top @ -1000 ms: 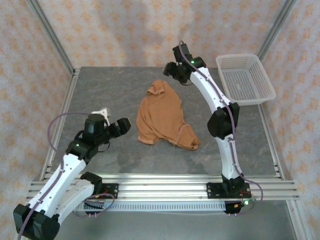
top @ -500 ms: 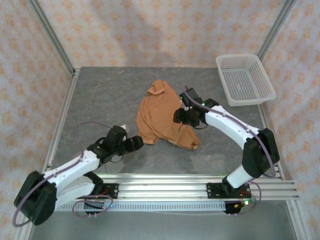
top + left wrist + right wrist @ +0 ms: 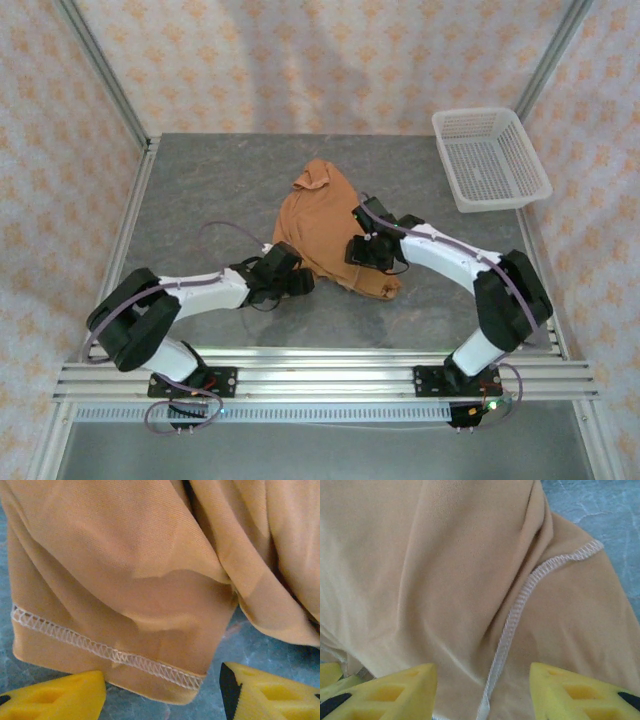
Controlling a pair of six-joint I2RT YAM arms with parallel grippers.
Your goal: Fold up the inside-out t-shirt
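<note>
The inside-out t-shirt (image 3: 322,225) lies crumpled in an orange-tan heap in the middle of the grey table (image 3: 200,190). My left gripper (image 3: 297,283) is low at the shirt's near-left corner. In the left wrist view its yellow fingers (image 3: 55,697) stand apart, and the hem (image 3: 150,665) with white zigzag stitching lies between them on the table, not pinched. My right gripper (image 3: 366,250) is down on the shirt's near-right part. Its fingers (image 3: 395,690) are spread over the fabric, with a white overlock seam (image 3: 512,625) running between them.
A white mesh basket (image 3: 490,158) sits at the back right corner. Aluminium rails (image 3: 300,375) run along the near edge and the frame posts stand at the sides. Patterned walls close the back.
Both arms have swung inward and dropped to the shirt, the left from the near left, the right from behind the shirt. Both pairs of fingers have narrowed. The shirt has not moved.
</note>
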